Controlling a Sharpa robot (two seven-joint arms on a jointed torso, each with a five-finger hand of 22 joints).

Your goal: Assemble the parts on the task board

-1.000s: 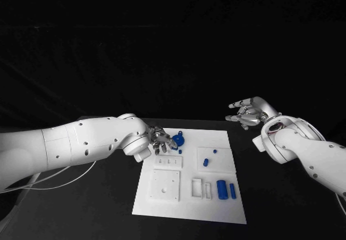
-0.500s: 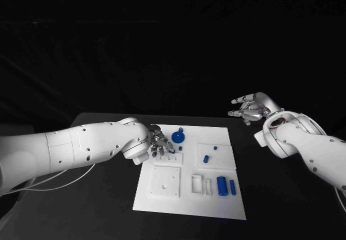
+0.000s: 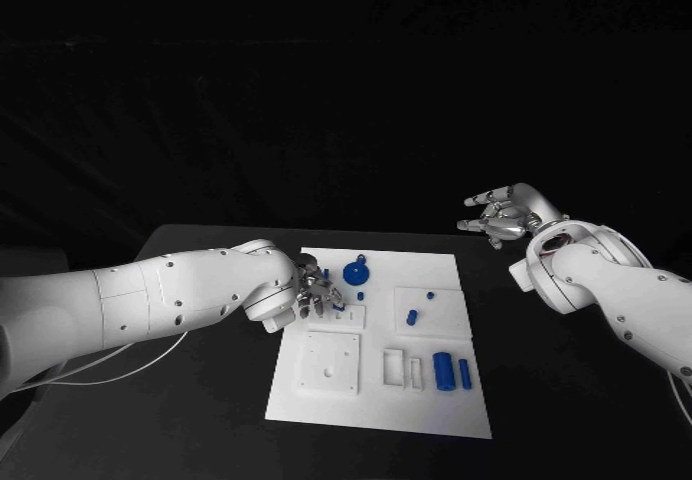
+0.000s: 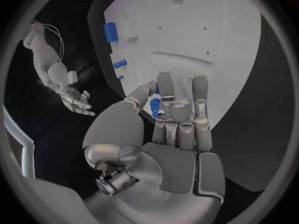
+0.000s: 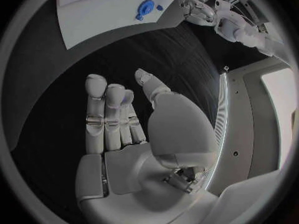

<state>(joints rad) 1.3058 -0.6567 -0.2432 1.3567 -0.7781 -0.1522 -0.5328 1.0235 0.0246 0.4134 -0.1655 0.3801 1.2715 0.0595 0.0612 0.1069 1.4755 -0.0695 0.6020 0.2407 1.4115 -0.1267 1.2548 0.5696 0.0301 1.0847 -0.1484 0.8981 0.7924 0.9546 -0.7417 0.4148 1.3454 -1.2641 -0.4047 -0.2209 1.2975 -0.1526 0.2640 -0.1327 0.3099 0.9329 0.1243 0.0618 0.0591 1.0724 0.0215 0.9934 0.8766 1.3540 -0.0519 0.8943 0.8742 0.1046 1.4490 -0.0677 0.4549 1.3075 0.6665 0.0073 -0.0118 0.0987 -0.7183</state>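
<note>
Your left robot hand (image 3: 320,290) hangs over the task board's (image 3: 433,410) far left part, pinching a small blue part (image 4: 154,106) between thumb and finger. Your right robot hand (image 3: 500,218) hovers empty, fingers spread, off the board's far right corner above the worktop (image 3: 577,400).

The task board (image 3: 433,420) lies in the middle of the table (image 3: 188,400); the left hand (image 3: 320,290) hangs over the board's far left part, just beside a round part (image 3: 356,271); a small part (image 3: 411,320) lies right of that hand, near the board's middle; two cylindrical parts (image 3: 453,372) lie side by side nearer the front, toward the board's right edge; the right hand (image 3: 498,218) hovers off the board, beyond its far right corner, well apart from the parts.
</note>
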